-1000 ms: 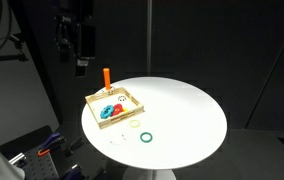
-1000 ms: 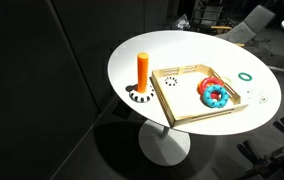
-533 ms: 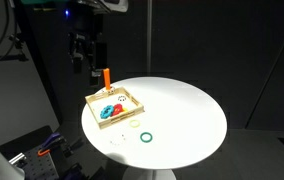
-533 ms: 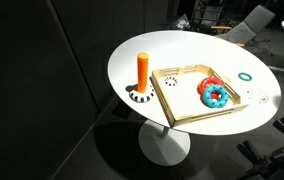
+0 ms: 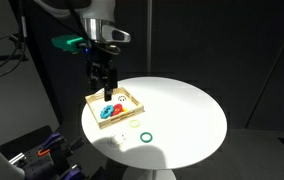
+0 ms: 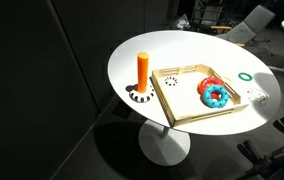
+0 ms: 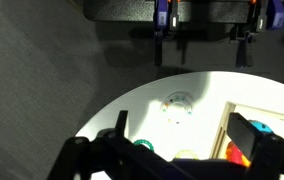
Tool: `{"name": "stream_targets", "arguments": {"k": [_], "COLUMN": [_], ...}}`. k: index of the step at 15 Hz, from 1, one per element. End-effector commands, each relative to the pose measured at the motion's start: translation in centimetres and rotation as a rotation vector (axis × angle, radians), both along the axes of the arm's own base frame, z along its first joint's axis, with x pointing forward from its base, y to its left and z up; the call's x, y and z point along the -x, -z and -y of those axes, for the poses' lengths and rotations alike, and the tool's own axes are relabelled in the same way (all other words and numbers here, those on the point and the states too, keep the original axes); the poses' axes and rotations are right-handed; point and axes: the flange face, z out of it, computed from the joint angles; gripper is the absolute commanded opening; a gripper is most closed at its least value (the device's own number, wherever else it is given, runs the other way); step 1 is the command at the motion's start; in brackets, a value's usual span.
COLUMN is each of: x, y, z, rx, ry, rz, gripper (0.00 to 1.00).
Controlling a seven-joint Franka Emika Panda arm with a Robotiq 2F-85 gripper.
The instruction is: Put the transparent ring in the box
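Note:
The transparent ring [image 7: 177, 103] lies on the white table, faint, with small coloured glints; it also shows in both exterior views [image 6: 260, 97] [image 5: 123, 136]. The dark green ring [image 5: 145, 137] lies near it on the table [image 6: 245, 76] [image 7: 142, 147]. The box [image 5: 123, 116] is a light-wood tray holding red and blue pieces [image 6: 215, 93]; its wall shows at the right of the wrist view [image 7: 230, 125]. My gripper [image 5: 104, 90] hangs high above the table beside the box, open and empty, fingers wide apart [image 7: 182, 135]. It is out of frame in an exterior view.
An orange upright cylinder [image 6: 143, 70] stands on a dotted base beside the box. A small yellowish piece [image 7: 187, 155] lies between the green ring and the box. The round white table [image 5: 182, 110] has dark floor all around it.
The arm has moved right and down, from beyond the table's edge to above the table beside the box. The rings and the box have not moved.

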Motion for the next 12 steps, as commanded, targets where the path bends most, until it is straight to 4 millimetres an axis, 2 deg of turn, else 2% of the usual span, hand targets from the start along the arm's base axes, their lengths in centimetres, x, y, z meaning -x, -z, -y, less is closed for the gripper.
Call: {"name": "stream_targets", "arguments": {"k": [1,6,8,9,10,12], "x": [-0.9,-1.8,-2.0,-1.7,-1.7,-1.7], "y": [4.2,10.4,12.1,11.0,11.8,12.0], "z": [-1.3,-1.8,-1.8,-2.0,-2.0,-2.0], "rx": [0.034,0.049,0.06,0.034,0.034,0.034], "ry": [0.03,0.083,0.102,0.075,0.077,0.076], "rz": [-0.002,-0.021,-0.034,-0.033,-0.045,-0.05], "gripper": [1.0,1.0,1.0,1.0,1.0,1.0]}}
